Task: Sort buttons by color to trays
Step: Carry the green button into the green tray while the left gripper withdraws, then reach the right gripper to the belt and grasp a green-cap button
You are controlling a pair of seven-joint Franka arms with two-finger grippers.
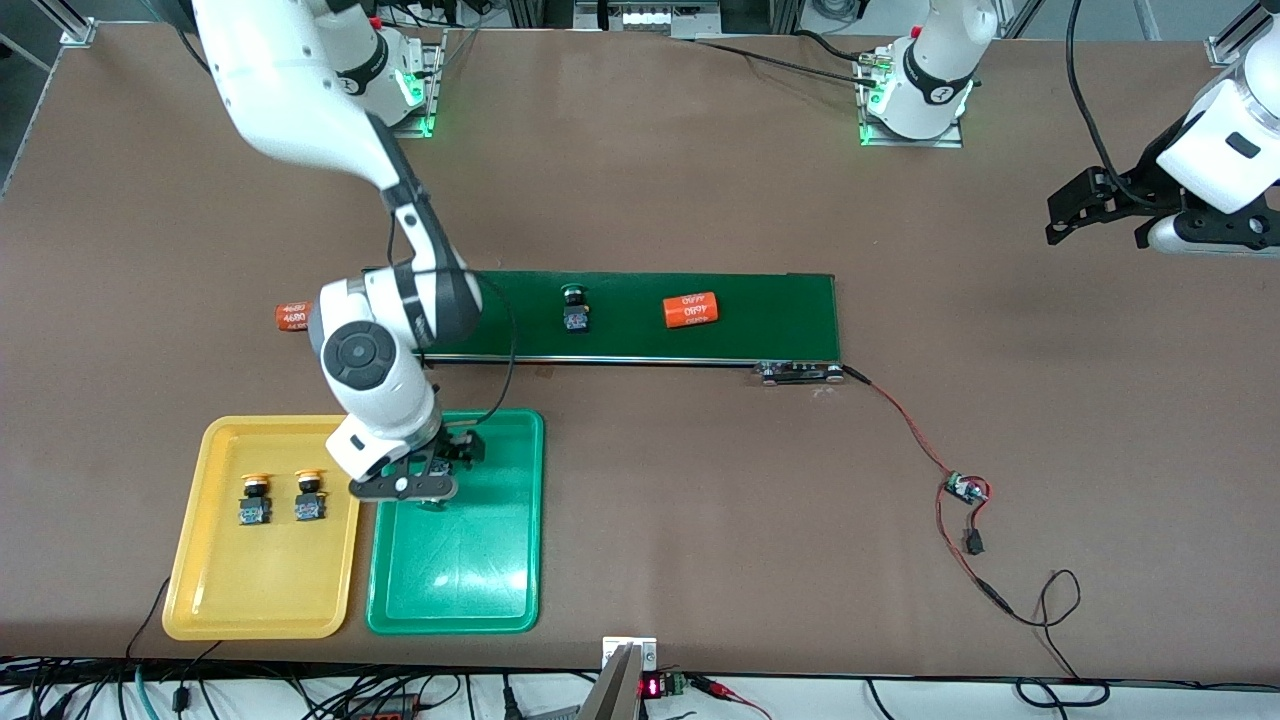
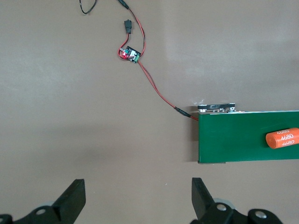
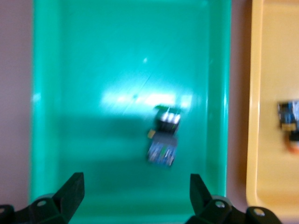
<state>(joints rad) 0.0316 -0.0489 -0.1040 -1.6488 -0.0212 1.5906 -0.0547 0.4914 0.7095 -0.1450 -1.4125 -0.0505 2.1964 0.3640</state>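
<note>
Where the front view looked down on the table, white print reading 4680 showed on an orange cylinder (image 1: 691, 310) lying on the dark-green conveyor belt (image 1: 760, 318), and again on a second orange cylinder (image 1: 292, 318) at the belt's end toward the right arm. One green-capped button (image 1: 575, 309) stood on the belt, well apart from the first cylinder. Two yellow-capped buttons (image 1: 255, 498) (image 1: 309, 496) sat side by side in the yellow tray (image 1: 200, 590), which lay just beside the green tray (image 1: 500, 600); bare floor remained in both trays nearer the camera. The right gripper (image 1: 432, 490) hung over the green tray's upper part. The left gripper (image 1: 1090, 215) waited over open table at its own arm's end. A red-and-black wire (image 1: 905, 420) ran from the belt to a small circuit board (image 1: 965, 489). From the left wrist, the left gripper's fingers (image 2: 74, 198) stood wide apart with nothing between them, above bare table, with the belt end (image 2: 233, 140), 4680 legible on the cylinder (image 2: 282, 138), and the board (image 2: 130, 54) in view beyond them. From the right wrist, the right gripper's fingers (image 3: 72, 189) were spread apart and empty above one green-capped button (image 3: 164, 137) lying in the green tray (image 3: 70, 93), a little off its middle toward the yellow tray (image 3: 271, 56).
</note>
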